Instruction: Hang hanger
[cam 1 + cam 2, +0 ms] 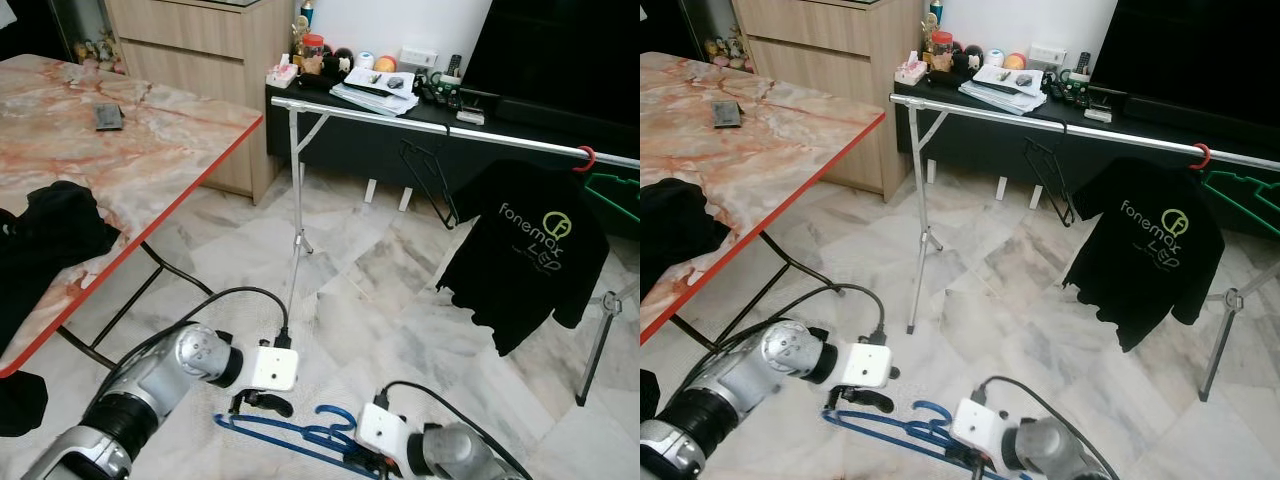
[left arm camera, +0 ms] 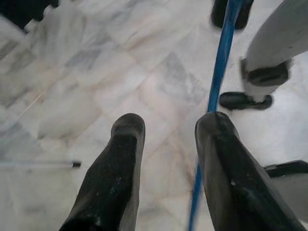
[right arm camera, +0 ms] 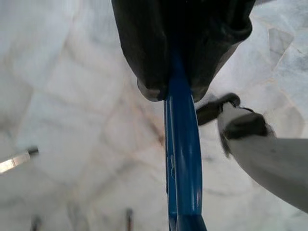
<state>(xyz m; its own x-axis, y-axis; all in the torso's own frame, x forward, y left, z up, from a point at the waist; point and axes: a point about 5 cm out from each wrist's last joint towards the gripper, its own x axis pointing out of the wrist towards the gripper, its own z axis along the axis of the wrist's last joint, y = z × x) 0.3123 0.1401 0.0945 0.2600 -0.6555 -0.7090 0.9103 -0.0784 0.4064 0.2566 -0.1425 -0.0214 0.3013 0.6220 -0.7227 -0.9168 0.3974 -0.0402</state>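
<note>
one blue hanger (image 1: 300,432) clamped in r gripper (image 3: 179,89).

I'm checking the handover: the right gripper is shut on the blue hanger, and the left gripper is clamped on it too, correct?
Not quite. The right gripper is shut on the blue hanger, but the left gripper has its jaws open, the hanger passing beside one finger; the left wrist view shows it.

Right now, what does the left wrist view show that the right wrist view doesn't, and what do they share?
Left wrist view: the left gripper open, the blue hanger running past one finger, ungripped. Right wrist view: the right gripper shut on the blue hanger. Both share the hanger, the pale marble floor beneath it, and a glimpse of a pale stand leg with a black foot.
</note>
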